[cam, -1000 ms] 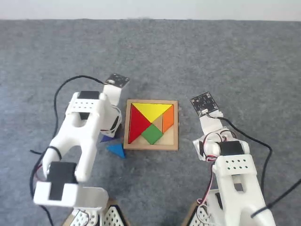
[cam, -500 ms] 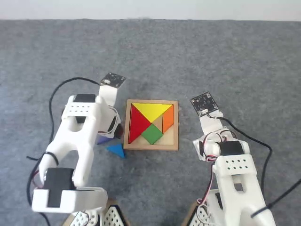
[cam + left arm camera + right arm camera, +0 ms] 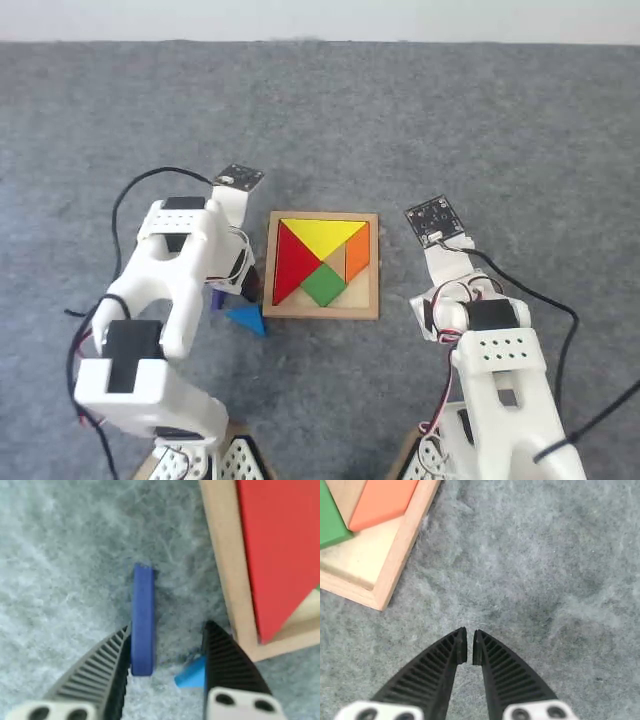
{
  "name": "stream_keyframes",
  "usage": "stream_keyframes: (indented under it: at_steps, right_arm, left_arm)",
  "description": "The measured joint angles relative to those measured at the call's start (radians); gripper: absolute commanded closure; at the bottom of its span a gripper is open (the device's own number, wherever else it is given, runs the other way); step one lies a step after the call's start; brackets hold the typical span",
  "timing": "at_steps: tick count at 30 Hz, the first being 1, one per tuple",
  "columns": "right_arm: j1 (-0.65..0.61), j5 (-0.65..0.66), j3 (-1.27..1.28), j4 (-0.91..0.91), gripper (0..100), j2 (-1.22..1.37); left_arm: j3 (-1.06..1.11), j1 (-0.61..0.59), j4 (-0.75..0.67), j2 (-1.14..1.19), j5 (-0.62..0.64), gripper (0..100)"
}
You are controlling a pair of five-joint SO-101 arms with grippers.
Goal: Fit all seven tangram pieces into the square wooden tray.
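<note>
The square wooden tray [image 3: 372, 300] holds a yellow triangle [image 3: 320, 237], a red triangle [image 3: 291, 262], a green piece [image 3: 323, 285] and an orange piece [image 3: 357, 254]. My left gripper [image 3: 169, 630] is open, low over the carpet just off the tray's left side. A dark blue piece [image 3: 143, 620] stands on edge against the inside of one finger [image 3: 112, 657]. A light blue triangle [image 3: 191, 676] lies between the fingers, nearer the wrist. The right gripper [image 3: 468, 641] is shut on nothing, over bare carpet off the tray's right front corner [image 3: 395, 555].
Grey carpet covers the table. The left arm's body [image 3: 180, 270] hides most of the dark blue piece [image 3: 217, 296] from above; the light blue triangle [image 3: 247, 319] lies by the tray's front left corner. Open carpet lies behind the tray and to the far right.
The left arm has shifted slightly beside the tray's left side, and less of the dark blue piece shows from above. The right arm has not moved.
</note>
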Motion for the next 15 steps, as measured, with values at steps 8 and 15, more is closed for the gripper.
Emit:
stream_keyframes:
  at_steps: [8,15]
  right_arm:
    - [0.000,0.003,0.000,0.000,95.8,0.000]
    - [0.000,0.003,0.000,0.000,95.8,0.000]
  left_arm:
    - [0.000,0.006,-0.002,0.000,0.003,88]
    - [-0.008,0.003,0.008,-0.034,0.008,97]
